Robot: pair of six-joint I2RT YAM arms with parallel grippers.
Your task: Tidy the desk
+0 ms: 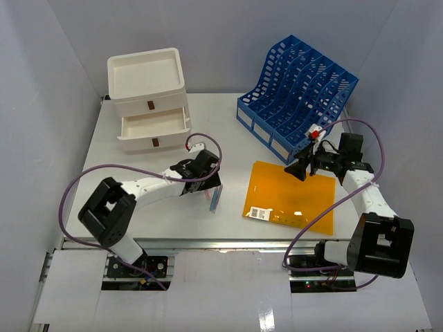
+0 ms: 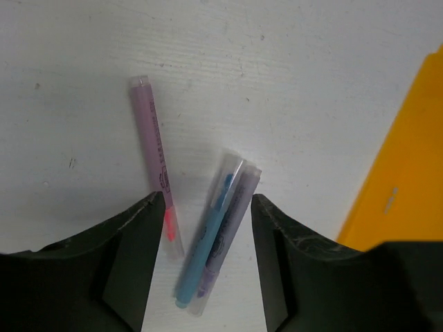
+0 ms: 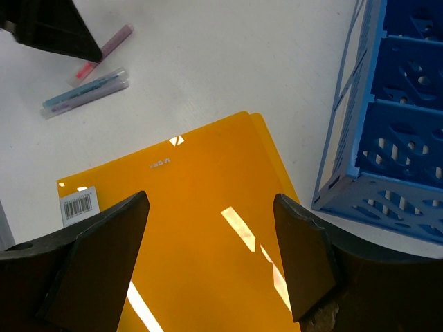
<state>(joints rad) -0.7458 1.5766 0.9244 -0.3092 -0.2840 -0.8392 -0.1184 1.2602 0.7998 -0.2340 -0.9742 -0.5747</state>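
My left pincer [image 2: 208, 207] hangs over the worktop [image 2: 291, 62] with its fingers apart and nothing between the pads. Straight below the gap lie a blue pen [image 2: 208, 238] and a purple pen [image 2: 234, 207], side by side and touching. A pink pen [image 2: 154, 142] lies just off the left finger [image 2: 142, 228], its lower end running in beside that fingertip. Out to the pincer's right I see the edge of the orange folder [image 2: 401, 173], flat on the worktop.

My right pincer [image 3: 211, 204] is spread wide as well and holds nothing. It hovers over the folder, which fills the view under and beyond both fingers. A barcode label [image 3: 77, 205] sits on the folder's edge, out past the left finger. The blue rack [image 3: 394, 117] stands to the pincer's right, near the folder's corner.

From above, the worktop spreads under both arms – far wider than anything on it. Beyond the left pincer stands a white drawer box [image 1: 149, 97], one drawer pulled out.
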